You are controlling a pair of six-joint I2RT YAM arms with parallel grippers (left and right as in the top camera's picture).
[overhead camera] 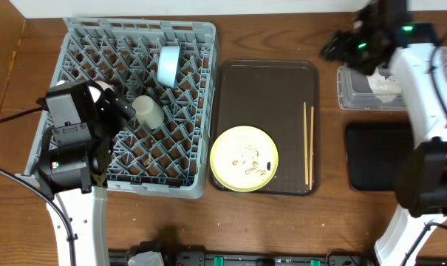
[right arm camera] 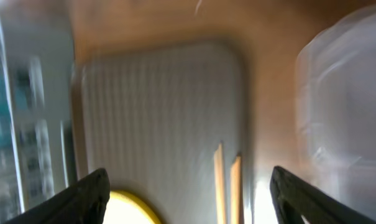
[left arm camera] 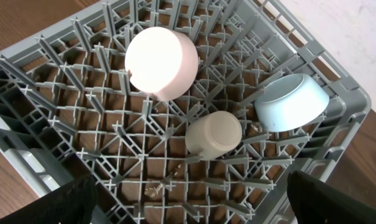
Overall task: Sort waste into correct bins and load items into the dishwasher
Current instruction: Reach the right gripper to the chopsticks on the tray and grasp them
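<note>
The grey dish rack point(overhead camera: 193, 44) holds a light blue bowl point(overhead camera: 168, 65), a cream cup point(overhead camera: 148, 112) and a pinkish-white bowl point(left arm camera: 161, 61), which my left arm mostly hides from overhead. My left gripper point(left arm camera: 191, 199) is open and empty above the rack point(left arm camera: 45, 106), near the cup point(left arm camera: 214, 134) and blue bowl point(left arm camera: 292, 102). The yellow plate point(overhead camera: 244, 158) with beige crumbs and the chopsticks point(overhead camera: 309, 144) lie on the brown tray. My right gripper point(overhead camera: 335, 47) is open and empty; its view is blurred, showing chopsticks point(right arm camera: 228, 186) and plate point(right arm camera: 128, 210). The white napkin point(overhead camera: 386, 85) lies in the clear tub point(overhead camera: 352, 96). The yellow-green wrapper is out of view.
The dark brown tray point(overhead camera: 264, 89) sits between the rack and the bins. The black bin point(overhead camera: 374, 155) lies in front of the clear tub, partly under my right arm. A few crumbs lie under the rack grid point(left arm camera: 151, 185).
</note>
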